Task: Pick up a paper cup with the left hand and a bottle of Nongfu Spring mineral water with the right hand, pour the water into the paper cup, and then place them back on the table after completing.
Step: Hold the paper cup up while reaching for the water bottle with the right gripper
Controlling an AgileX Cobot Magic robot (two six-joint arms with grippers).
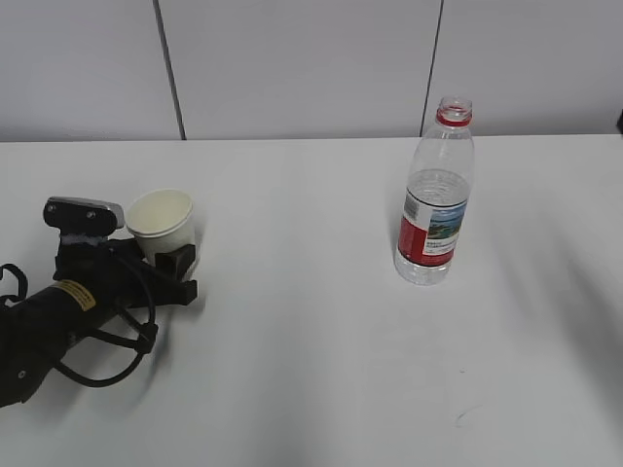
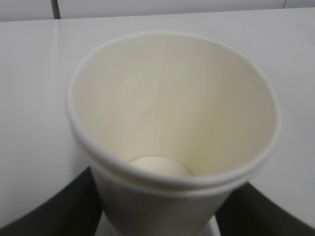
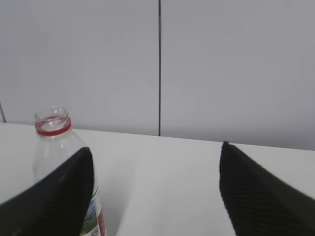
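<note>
The white paper cup (image 1: 164, 219) stands on the white table (image 1: 311, 370) at the left. My left gripper (image 1: 167, 251), on the yellow-labelled black arm, is shut on its lower wall. In the left wrist view the cup (image 2: 172, 108) fills the frame, empty, with a black finger (image 2: 49, 206) against each side. The Nongfu Spring bottle (image 1: 435, 209) stands upright at the right, cap off, red ring at the neck, with water (image 1: 438, 190) up to its shoulder. My right gripper (image 3: 155, 147) is open and empty. The bottle (image 3: 51, 147) stands beyond its left finger. The right hand is out of the exterior view.
A grey panelled wall (image 1: 292, 58) runs behind the table's far edge. Black cables (image 1: 107, 365) loop beside the left arm.
</note>
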